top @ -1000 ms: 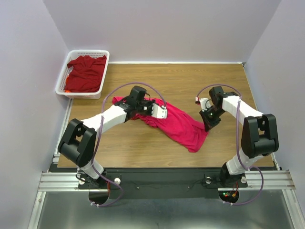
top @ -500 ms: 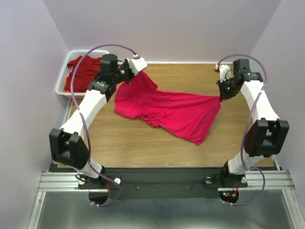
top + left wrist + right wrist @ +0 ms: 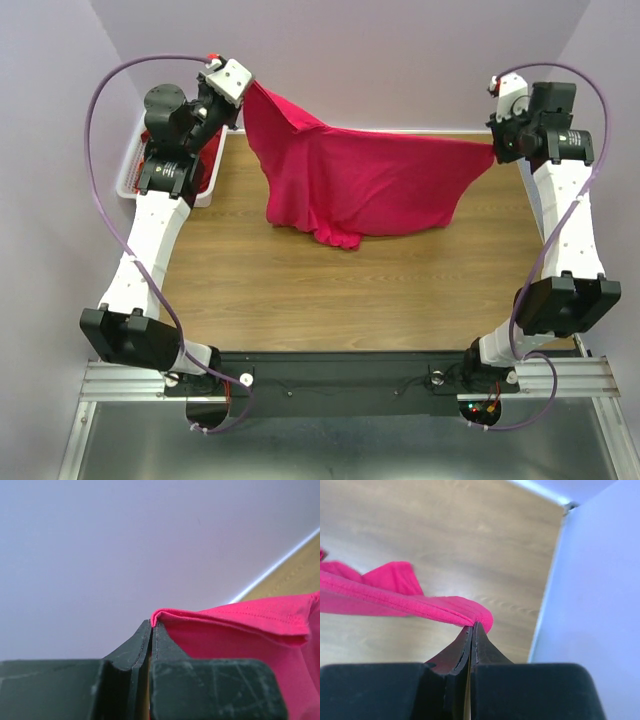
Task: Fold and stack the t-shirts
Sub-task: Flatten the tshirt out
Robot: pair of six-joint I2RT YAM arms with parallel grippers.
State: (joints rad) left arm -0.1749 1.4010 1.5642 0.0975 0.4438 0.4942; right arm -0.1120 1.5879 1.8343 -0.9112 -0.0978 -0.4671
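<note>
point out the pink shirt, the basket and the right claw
pink shirt (image 3: 370, 185): top view, middle of hanging cloth
basket (image 3: 127, 178): top view, left rim
right claw (image 3: 473, 626): right wrist view, between fingertips

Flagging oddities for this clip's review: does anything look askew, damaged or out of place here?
Nothing damaged or spilled. The pink t-shirt hangs lopsided between the left gripper and right gripper, both shut on its edge: it sags lower and bunched toward the left arm's side. Each grip catches only a small bit of hem.

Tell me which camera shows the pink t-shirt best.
The top external view: it shows the whole pink t-shirt hanging spread between the left gripper and right gripper. Each wrist view shows only a short stretch of it pinched in shut jaws.
</note>
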